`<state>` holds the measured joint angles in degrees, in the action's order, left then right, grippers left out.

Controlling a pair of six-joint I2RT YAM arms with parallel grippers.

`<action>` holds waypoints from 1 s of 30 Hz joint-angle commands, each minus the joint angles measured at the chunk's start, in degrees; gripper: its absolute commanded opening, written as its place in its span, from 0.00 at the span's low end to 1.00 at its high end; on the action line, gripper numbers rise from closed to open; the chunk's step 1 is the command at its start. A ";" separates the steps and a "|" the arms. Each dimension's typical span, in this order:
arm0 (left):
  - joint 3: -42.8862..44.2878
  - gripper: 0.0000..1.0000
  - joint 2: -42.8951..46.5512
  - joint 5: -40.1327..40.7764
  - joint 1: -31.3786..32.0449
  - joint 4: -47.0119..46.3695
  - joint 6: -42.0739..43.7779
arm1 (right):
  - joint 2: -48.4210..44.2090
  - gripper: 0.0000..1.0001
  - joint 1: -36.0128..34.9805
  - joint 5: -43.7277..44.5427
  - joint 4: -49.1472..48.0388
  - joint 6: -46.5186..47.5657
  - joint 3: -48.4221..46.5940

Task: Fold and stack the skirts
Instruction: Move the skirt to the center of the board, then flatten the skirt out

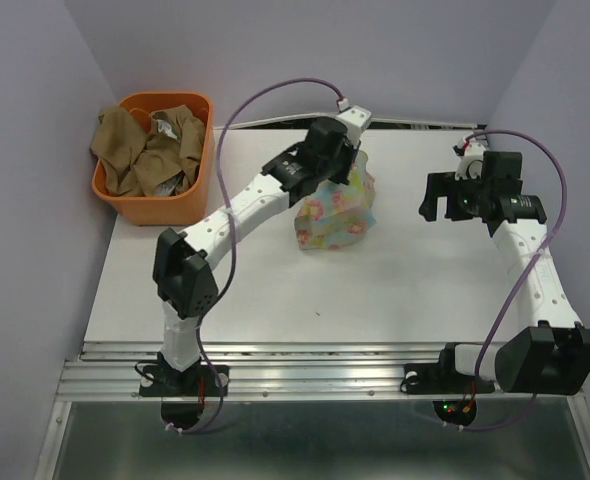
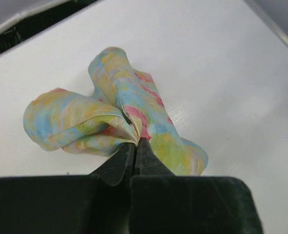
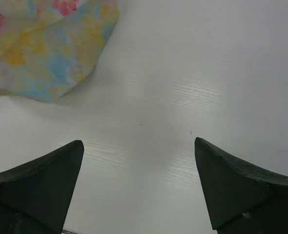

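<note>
The pastel floral skirt [image 1: 337, 215] hangs bunched over the middle of the white table, its lower folds resting on the surface. My left gripper [image 1: 341, 170] is shut on its top edge; in the left wrist view the jaws [image 2: 135, 142] pinch the cloth [image 2: 134, 109]. My right gripper [image 1: 441, 203] is open and empty above the table to the right of the skirt; a corner of the floral skirt [image 3: 46, 48] shows at the top left of its view. The tan-brown skirt [image 1: 140, 150] lies crumpled in the orange basket [image 1: 155, 208]. The plaid skirt is not visible.
The orange basket stands at the table's back left corner, with a bit of light cloth [image 1: 165, 125] showing among the brown folds. Purple walls close in the left, back and right sides. The table's metal rail [image 1: 315, 375] runs along the near edge.
</note>
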<state>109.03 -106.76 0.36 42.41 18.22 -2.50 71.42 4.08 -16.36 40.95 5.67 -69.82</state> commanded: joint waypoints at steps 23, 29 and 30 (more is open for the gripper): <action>-7.95 0.85 5.86 -27.61 -15.07 4.72 5.67 | 8.90 0.56 -0.82 -20.72 1.32 -2.24 4.08; -16.22 0.77 4.73 -29.46 -19.03 -1.07 5.85 | 14.28 0.57 -1.87 -28.43 -7.42 -19.42 9.94; -16.66 0.77 4.28 -29.37 -19.12 -1.08 5.49 | 14.28 0.58 -1.88 -29.77 -9.55 -22.08 11.27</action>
<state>95.39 -99.96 -26.37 21.87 19.09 2.85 86.91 3.20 -37.58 40.18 -2.83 -62.39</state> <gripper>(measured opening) 0.769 0.557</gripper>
